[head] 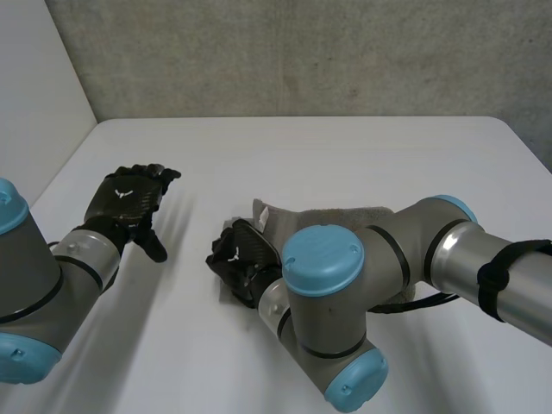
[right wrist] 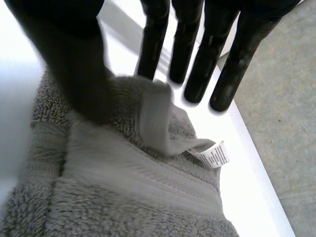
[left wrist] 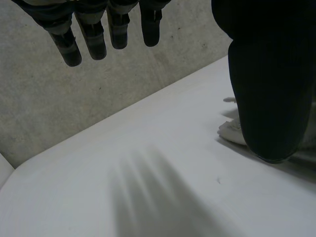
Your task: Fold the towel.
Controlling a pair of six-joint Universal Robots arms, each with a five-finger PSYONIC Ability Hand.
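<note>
A grey terry towel (head: 345, 213) lies at the middle of the white table (head: 345, 147), mostly hidden under my right arm. My right hand (head: 240, 252) is on the towel's left edge. In the right wrist view its thumb (right wrist: 74, 69) presses on the towel (right wrist: 123, 187) and a raised corner fold lies loose between thumb and straight fingers (right wrist: 197, 64). A white label (right wrist: 212, 155) sticks out of that fold. My left hand (head: 129, 200) hovers open over the bare table to the left, apart from the towel. A bit of the towel (left wrist: 232, 131) peeks from behind its thumb (left wrist: 271, 89).
A grey wall (head: 302, 52) runs behind the table's far edge. The table's far edge (right wrist: 247, 148) runs close beside the towel's label in the right wrist view, with the grey wall (right wrist: 286, 123) beyond it.
</note>
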